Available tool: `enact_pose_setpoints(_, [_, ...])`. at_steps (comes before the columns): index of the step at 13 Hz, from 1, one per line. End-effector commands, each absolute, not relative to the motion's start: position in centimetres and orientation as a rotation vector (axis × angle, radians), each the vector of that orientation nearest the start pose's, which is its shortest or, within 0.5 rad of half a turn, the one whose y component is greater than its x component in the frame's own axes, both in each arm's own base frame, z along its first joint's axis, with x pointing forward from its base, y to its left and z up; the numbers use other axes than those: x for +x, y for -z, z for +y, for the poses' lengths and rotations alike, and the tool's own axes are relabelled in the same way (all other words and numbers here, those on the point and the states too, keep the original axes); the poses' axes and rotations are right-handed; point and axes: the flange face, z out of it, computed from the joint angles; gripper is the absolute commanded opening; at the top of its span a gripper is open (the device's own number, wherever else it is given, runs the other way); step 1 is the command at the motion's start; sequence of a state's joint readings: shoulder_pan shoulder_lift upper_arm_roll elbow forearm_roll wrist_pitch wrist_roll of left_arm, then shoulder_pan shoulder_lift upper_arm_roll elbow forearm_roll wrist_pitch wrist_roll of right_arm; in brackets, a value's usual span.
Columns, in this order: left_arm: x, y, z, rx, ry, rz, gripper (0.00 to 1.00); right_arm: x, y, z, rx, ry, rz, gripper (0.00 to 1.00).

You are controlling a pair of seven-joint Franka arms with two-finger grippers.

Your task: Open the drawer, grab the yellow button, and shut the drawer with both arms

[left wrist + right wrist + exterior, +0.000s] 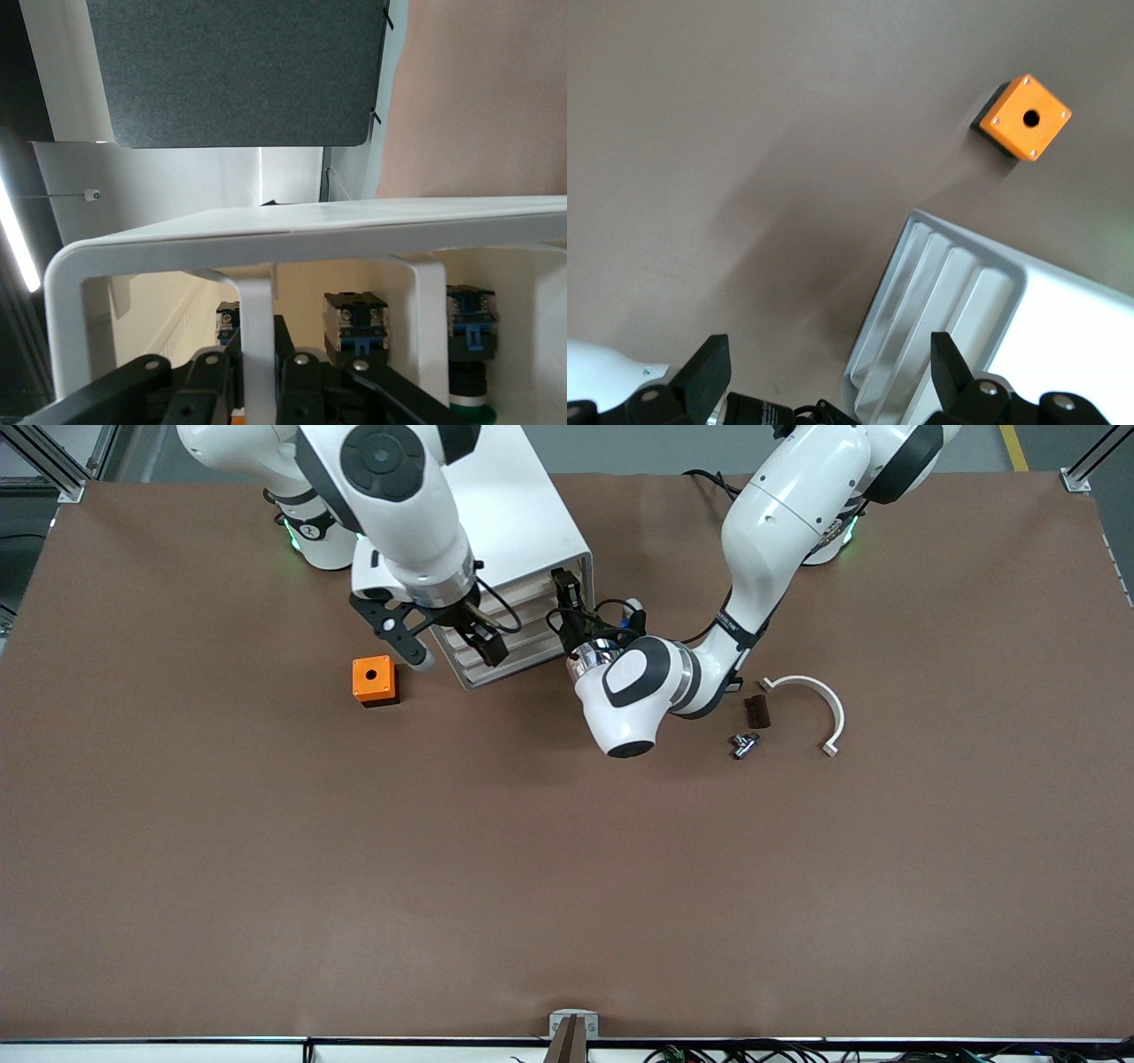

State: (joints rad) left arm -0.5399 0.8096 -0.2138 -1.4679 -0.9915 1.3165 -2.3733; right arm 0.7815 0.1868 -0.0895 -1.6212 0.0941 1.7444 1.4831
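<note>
Roughly, the task stands at its very first step: the grasp is made, the pull is not.

- Nearest the front edge of the tabletop, toward the left arm's end, lie a small metal part (744, 744), a dark block (757, 710) and a white curved piece (834, 701). None of them belongs to the job.
- An orange box (373, 680) with a hole in its top sits toward the right arm's end, just beside the cabinet's front corner.
- The left tool (567, 602) is at the cabinet's front, at the level of the drawer (524, 598). Its fingers (297, 376) are fully closed on a thin white bar (257, 319) of the drawer's handle, as the left wrist view shows.
- The right tool (452, 651) hangs wide open and empty over the tabletop, between the orange box and the cabinet's front. That arm is moving.
- The drawer is the topmost of four in the white cabinet (523, 505), which stands near the rear edge of the tabletop. From the front it does not look pulled out.
- Past the handle, black-and-blue parts (356, 323) stand in a row inside. I cannot tell which one is the button.
- Left to do, as I judge it: draw the drawer out, lift the button with the free tool, push the drawer shut.
</note>
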Motion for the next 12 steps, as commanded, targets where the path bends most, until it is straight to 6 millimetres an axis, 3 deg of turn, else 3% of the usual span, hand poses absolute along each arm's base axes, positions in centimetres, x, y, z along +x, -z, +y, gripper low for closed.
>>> enact_pose_setpoints(1, [44.1,-24.9,-47.6,-1.059,-1.465,-1.565,0.08,45.5,-49.7,42.3,-2.864,-0.138,1.316,1.00])
enact_pose_setpoints(9, [51.3,-25.4,-40.4,-0.949,-1.600,-1.681,0.10,41.9,-49.4,46.1,-2.864,-0.132,1.332,1.00])
enact_pose_setpoints(12, [52.3,-25.3,-39.2,-0.931,-1.614,-1.699,0.14,40.7,-47.6,48.2,-2.875,-0.127,1.316,1.00])
